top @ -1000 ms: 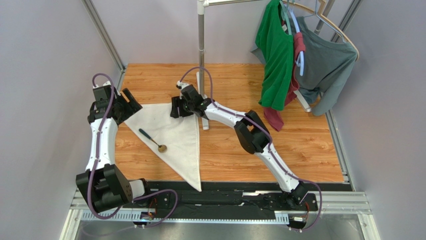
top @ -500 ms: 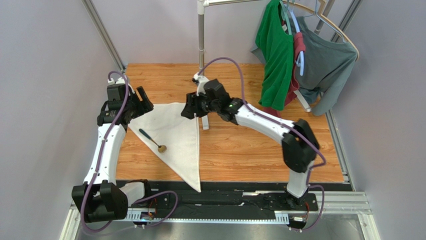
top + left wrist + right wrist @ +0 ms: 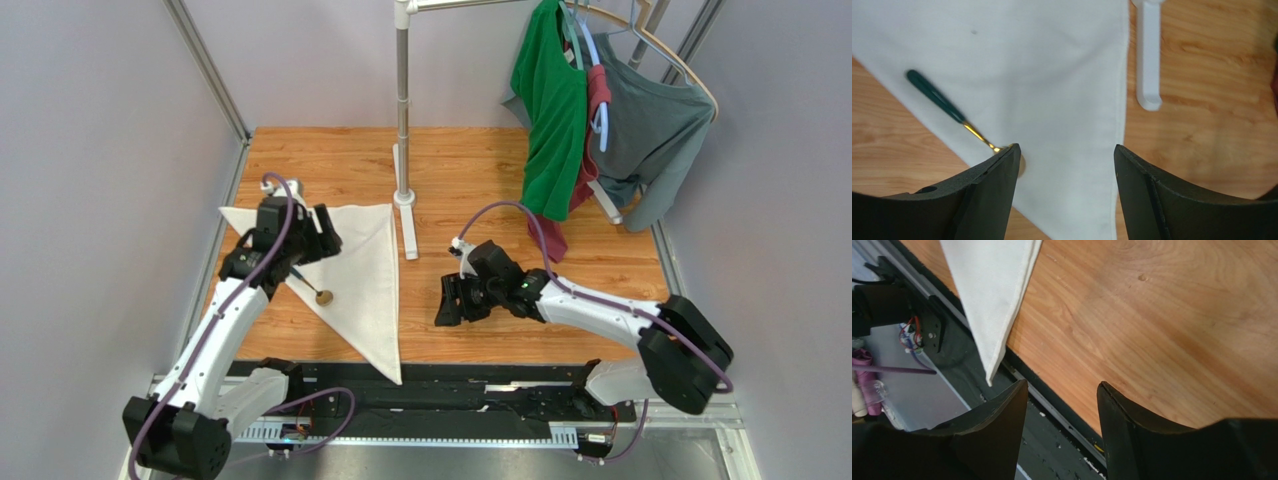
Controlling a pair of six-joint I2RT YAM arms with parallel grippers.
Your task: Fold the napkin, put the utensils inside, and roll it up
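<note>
Here's the napkin (image 3: 360, 265), folded into a white triangle on the left half of the wooden table (image 3: 500, 170). One corner lies far left and one far right by the foot of the white pole stand (image 3: 403, 120), and the long tip runs to the near edge and just over it.

The spoon (image 3: 322, 295) is already lying on the cloth, close to the diagonal edge. Its long axis is diagonal too, dark green handle to the far left and brassy bowl to the near right, roughly parallel to that edge.

The left gripper (image 3: 325, 238) hangs over the napkin on the far side of the spoon, fingers spread wide with nothing between them. In the left wrist view the spoon (image 3: 942, 100) sits to the left of the gap, and its bowl slips out of sight behind the left finger (image 3: 987, 195).

The right gripper (image 3: 447, 305) is out over bare wood, right of the napkin's straight right edge and well apart from the spoon. Its fingers are parted and it holds nothing. The right wrist view shows only the napkin's near tip (image 3: 994, 305) to its left.

So the left arm is clearly nearer to the spoon. Rolling looks like the step to come, and my guess is it turns on that diagonal: the roll wants to start along the edge beside the spoon.
</note>
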